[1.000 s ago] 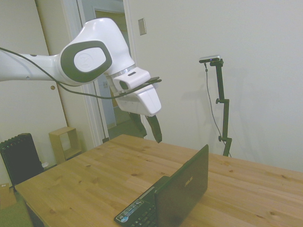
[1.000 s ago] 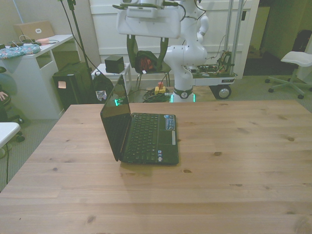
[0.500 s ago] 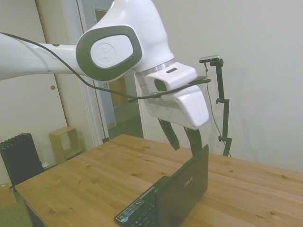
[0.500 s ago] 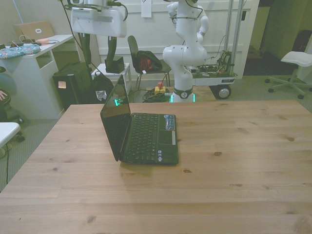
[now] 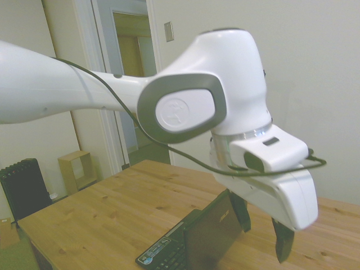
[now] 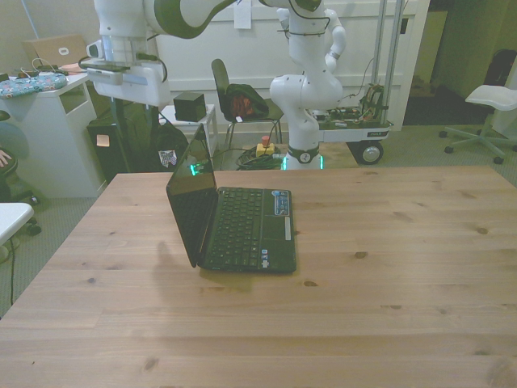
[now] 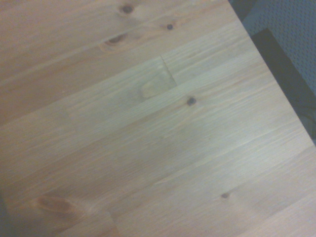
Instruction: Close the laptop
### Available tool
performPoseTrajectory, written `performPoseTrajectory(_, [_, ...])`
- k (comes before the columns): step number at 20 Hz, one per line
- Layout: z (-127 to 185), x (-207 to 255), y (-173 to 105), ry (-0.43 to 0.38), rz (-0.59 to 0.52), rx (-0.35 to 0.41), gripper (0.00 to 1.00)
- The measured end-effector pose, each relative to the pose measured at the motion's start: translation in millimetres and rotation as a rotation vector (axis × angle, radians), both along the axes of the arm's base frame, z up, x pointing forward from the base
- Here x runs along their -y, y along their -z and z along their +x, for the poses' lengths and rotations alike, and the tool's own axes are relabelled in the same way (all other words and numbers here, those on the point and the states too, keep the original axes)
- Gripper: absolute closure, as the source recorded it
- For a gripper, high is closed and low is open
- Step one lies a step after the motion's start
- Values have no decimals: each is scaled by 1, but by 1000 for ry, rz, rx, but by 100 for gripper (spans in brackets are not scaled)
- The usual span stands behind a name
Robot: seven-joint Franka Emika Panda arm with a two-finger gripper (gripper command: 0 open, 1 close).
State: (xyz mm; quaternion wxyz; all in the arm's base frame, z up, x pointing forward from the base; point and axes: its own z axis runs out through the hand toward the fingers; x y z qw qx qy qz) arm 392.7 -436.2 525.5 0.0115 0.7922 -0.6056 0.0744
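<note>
Hanging behind the laptop's (image 5: 211,236) raised lid, clear of it, the hand (image 5: 263,232) has its fingers spread apart. Laptop stands open on the wooden bench (image 6: 388,267), toward the front view's left.

The arm (image 5: 67,95) is all glossy white shell, with a rounded joint housing that has a dark grey ring around a white cap showing a faint embossed logo. A thin black cable runs along it and loops around the wrist. There's a silver metal band just below that joint, then a blocky white hand unit with a dark slot. The gripper (image 5: 262,229) has two black fingers (image 5: 283,243).
</note>
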Motion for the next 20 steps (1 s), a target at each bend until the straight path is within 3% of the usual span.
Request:
performPoseTrajectory(3, [15, 2, 14, -10, 0, -13, 0])
performPoseTrajectory(4, [22, -1, 14, -19, -3, -13, 100])
performPoseTrajectory(9, [45, -20, 10, -67, -6, -3, 100])
performPoseTrajectory(20, [58, -36, 12, -101, 0, -5, 100])
